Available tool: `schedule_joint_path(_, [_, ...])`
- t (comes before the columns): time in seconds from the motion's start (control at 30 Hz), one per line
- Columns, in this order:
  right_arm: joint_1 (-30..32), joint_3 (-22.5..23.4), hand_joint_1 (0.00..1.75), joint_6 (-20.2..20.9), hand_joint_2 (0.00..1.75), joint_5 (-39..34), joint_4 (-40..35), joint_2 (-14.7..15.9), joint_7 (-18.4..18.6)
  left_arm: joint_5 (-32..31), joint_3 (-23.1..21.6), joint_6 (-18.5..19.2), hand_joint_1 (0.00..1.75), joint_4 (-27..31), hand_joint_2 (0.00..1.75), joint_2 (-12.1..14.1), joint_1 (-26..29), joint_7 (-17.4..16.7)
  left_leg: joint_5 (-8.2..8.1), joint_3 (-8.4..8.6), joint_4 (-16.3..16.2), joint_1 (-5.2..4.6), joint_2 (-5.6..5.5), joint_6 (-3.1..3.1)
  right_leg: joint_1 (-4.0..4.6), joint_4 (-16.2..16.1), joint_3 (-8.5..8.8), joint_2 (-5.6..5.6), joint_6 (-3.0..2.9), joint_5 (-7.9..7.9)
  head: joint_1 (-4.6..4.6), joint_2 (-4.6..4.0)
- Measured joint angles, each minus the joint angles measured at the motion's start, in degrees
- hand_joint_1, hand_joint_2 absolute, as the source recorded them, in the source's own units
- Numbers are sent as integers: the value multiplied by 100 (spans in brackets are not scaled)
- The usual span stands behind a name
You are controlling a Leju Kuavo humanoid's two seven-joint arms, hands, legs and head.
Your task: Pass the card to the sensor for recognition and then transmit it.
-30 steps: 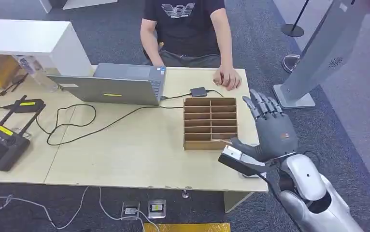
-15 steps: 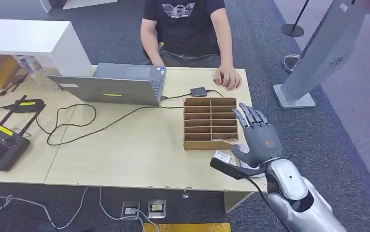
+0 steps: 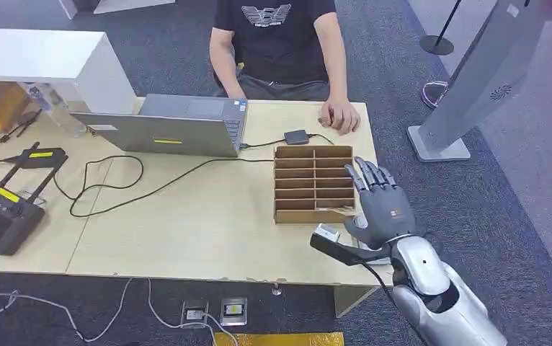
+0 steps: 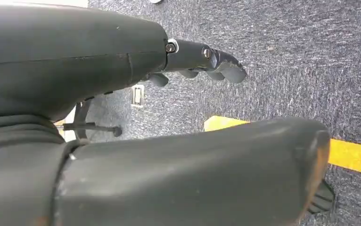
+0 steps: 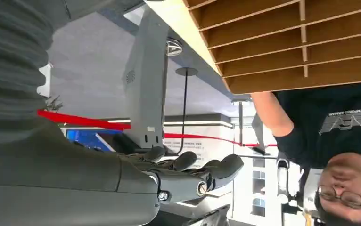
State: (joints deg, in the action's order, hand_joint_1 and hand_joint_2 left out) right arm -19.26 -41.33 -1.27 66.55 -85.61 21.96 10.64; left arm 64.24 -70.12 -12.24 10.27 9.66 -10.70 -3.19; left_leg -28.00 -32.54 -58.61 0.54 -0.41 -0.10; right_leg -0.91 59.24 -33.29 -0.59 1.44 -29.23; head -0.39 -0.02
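Nearest, the right hand (image 3: pixel 381 209) hovers over the desk's (image 3: pixel 208 231) right front corner, fingers spread, holding nothing. Under it lies a pale card (image 3: pixel 326 232) (partly hidden). Beyond stands the wooden organizer (image 3: pixel 313 184). The left hand (image 4: pixel 202 59) hangs empty, fingers apart.

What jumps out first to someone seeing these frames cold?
The right hand, dark and open with fingers spread, raised at the table's near right corner beside the wooden slotted tray. Next, the person in a black shirt seated across the table, one hand resting on it behind the tray, with an open laptop to the left. A tall grey kiosk stands on the carpet at far right.
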Motion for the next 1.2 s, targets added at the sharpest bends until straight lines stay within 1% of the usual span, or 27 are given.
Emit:
schedule_joint_path(0.1, [1, -52, 0, -144, 175, 20, 201, -122, -4, -2, 0, -4, 0, 0, 0, -4, 0, -2, 0, 0, 0, 0, 0, 0, 0, 0, 0, 0, 0, 0, 2, 0])
schedule_joint_path(0.3, [4, -105, 0, -245, 175, 15, 450, -258, -4, -15, 0, -2, 0, 0, 0, -9, 0, 0, 0, 0, 0, 0, 0, 0, 0, 0, 0, 0, 0, 0, 2, 0])
schedule_joint_path(0.4, [4, -146, 0, -474, 175, -7, 600, -317, -4, -61, -2, 9, 0, 0, 0, -9, 0, 0, 0, 0, 0, 0, 0, 0, 0, 0, 0, 0, 0, 0, 2, 0])
schedule_joint_path(0.53, [6, -179, 0, -616, 175, -57, 824, -376, -4, -116, -2, 37, 0, 0, 0, 4, 1, 2, 0, 0, 0, 0, 0, 0, 0, 0, -1, 0, 0, 0, 2, 0])
schedule_joint_path(0.7, [11, -210, 0, -675, 175, -127, 1036, -409, 48, -177, -2, 66, 0, 0, 0, 20, 1, 20, 0, 1, 0, 0, 0, 0, 0, 0, -1, 0, 0, 0, 0, 0])
schedule_joint_path(1.2, [44, -221, 0, -701, 175, -247, 1158, -413, 186, -249, -4, 101, 0, -2, 0, 72, 1, 24, 0, 1, 0, 0, 0, 0, 0, 0, -1, 1, 0, 0, 2, 0])
